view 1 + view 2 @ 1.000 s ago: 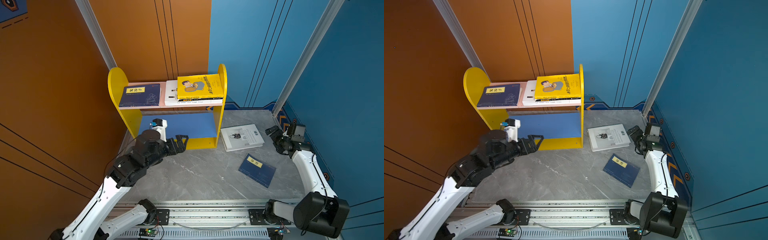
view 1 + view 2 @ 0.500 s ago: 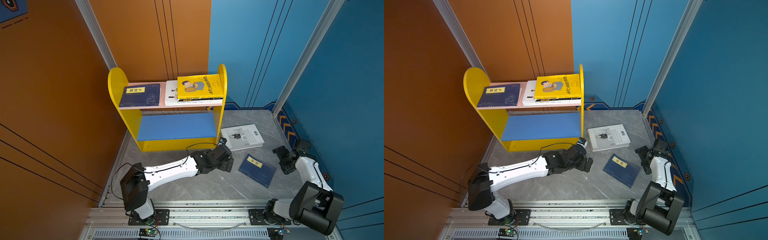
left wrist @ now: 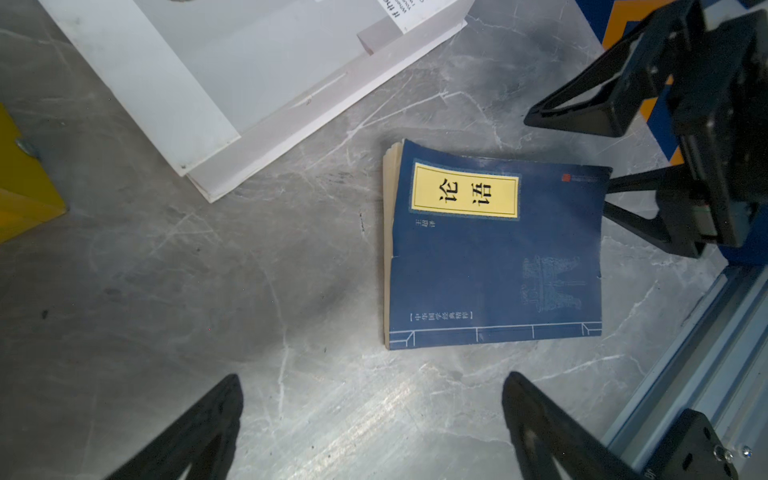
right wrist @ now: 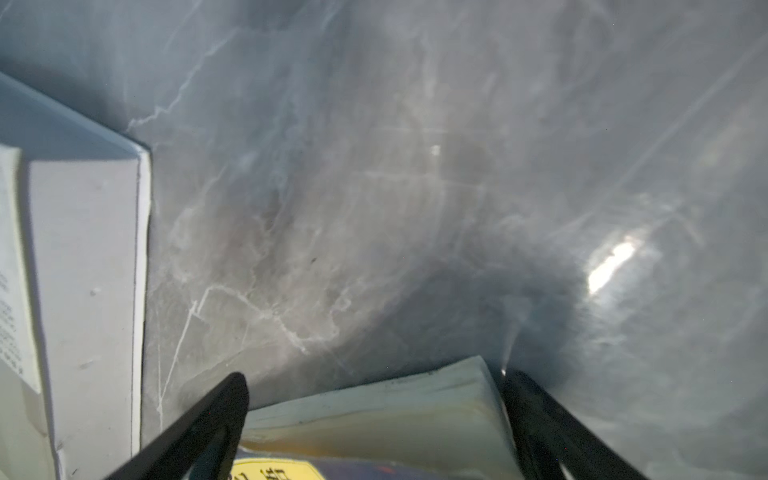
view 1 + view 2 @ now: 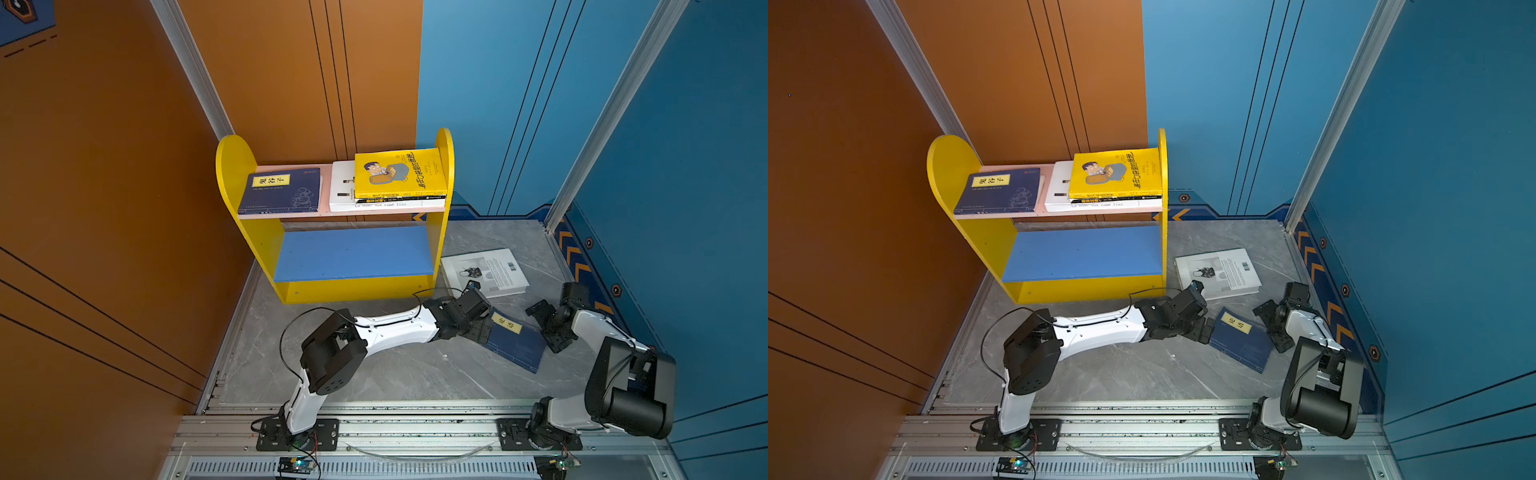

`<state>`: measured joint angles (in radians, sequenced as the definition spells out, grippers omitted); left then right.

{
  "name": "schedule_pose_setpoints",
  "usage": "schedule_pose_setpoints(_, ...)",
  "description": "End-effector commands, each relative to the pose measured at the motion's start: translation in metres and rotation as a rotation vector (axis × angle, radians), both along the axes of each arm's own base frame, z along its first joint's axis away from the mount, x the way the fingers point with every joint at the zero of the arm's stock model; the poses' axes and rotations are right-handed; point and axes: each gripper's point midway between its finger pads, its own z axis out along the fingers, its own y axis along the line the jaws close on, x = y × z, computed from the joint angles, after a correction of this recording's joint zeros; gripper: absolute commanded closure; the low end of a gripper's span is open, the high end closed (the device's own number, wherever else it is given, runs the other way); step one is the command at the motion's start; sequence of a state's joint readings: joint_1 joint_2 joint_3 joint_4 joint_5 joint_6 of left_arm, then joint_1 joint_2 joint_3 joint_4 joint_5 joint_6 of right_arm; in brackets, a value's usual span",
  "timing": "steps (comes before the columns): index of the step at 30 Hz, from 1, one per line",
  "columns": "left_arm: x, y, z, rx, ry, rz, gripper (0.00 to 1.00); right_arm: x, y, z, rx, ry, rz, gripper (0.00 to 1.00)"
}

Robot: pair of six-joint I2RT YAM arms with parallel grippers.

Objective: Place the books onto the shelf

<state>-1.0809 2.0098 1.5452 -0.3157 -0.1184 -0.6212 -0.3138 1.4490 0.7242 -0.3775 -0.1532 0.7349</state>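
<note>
Our left jaws, wide open, sit at nine o'clock of the navy book (image 5: 517, 344) on the worktop (image 5: 395, 374). Our right jaws, also open, straddle its three-o'clock corner.

A navy yellow-labelled book (image 3: 494, 257) lies flat between my left gripper (image 3: 372, 386) and right gripper (image 5: 547, 328); a white-grey book (image 5: 484, 272) lies just beyond the left one. Farther on stands the yellow shelf (image 5: 257, 232), four books (image 5: 399, 172) flat on its pink board.

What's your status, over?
Left gripper open beside navy book; right gripper open at its corner. White book close by, apart. Neither shelved yet.
</note>
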Motion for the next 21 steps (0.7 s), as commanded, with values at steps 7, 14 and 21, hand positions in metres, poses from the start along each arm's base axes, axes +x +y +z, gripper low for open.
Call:
schedule_pose_setpoints(7, 0.010, 0.073, -0.022, 0.008, 0.112, 0.236, 0.01, -0.006, 0.066, -0.029, 0.095, 0.059, 0.167, 0.07)
schedule_pose_setpoints(14, 0.005, 0.090, -0.035, 0.039, 0.148, 0.292, 0.01, -0.025, 0.114, -0.033, 0.143, 0.092, 0.231, 0.08)
schedule_pose_setpoints(21, 0.000, 0.113, -0.053, 0.078, 0.208, 0.394, 0.02, -0.037, 0.157, -0.029, 0.155, 0.095, 0.342, 0.08)
